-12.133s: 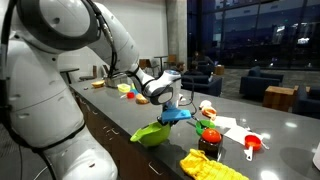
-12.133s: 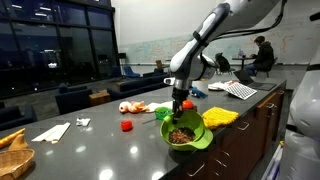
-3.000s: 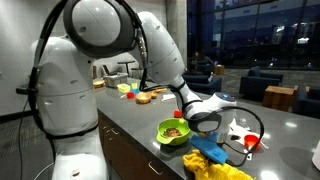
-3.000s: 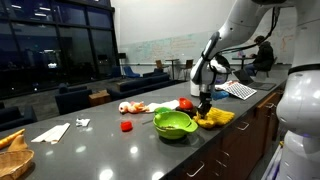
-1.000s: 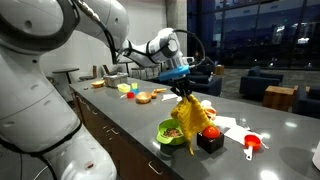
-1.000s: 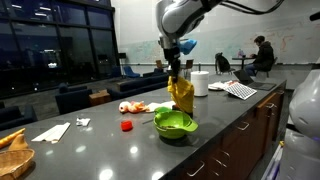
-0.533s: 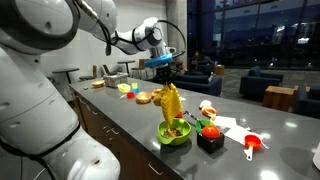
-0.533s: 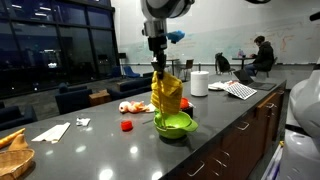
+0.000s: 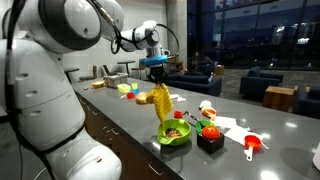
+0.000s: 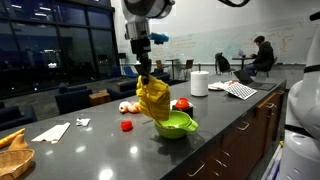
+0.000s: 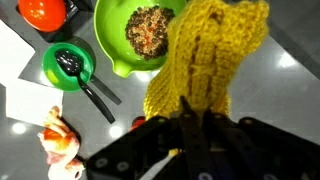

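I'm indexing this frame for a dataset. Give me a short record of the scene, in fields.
grip: end effector shut on yellow cloth
height: raised well above the counter
cloth: knitted, hanging down freely; lower end close to the green bowl; whether they touch cannot be told
bowl: stands on the counter, holds brown grainy food
nearby, wrist view: tomato; small green bowl with a black spoon in it
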{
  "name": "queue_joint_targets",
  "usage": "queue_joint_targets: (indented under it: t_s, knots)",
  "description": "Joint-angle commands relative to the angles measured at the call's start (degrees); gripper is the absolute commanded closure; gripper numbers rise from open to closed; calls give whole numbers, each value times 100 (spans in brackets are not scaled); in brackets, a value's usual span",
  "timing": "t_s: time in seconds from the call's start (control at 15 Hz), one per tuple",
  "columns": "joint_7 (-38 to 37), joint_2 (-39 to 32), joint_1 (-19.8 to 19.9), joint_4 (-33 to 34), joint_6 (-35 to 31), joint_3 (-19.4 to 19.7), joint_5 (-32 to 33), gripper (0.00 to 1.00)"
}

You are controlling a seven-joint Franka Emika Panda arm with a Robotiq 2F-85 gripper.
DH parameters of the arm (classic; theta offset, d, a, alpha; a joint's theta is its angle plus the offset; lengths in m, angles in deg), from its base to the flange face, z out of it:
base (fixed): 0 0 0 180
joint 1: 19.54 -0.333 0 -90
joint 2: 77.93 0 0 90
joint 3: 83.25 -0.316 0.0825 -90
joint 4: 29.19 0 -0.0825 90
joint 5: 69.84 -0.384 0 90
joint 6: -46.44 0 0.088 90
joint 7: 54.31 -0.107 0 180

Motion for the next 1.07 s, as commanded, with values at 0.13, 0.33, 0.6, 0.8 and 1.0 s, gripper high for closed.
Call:
queue_joint_targets:
  t_s: [0.13, 0.33, 0.6, 0.8, 1.0]
  knots:
    - [-79, -938, -152, 1095, 611, -272, -104, 98]
    - [-227, -1358, -288, 1547, 834, -446, 2, 98]
    - [-283, -1841, -477, 2052, 1030, -595, 47, 98]
    - [-238, -2158, -584, 2310, 1081, -637, 72, 98]
    - [-109, -2406, -592, 2429, 1074, -609, 23, 98]
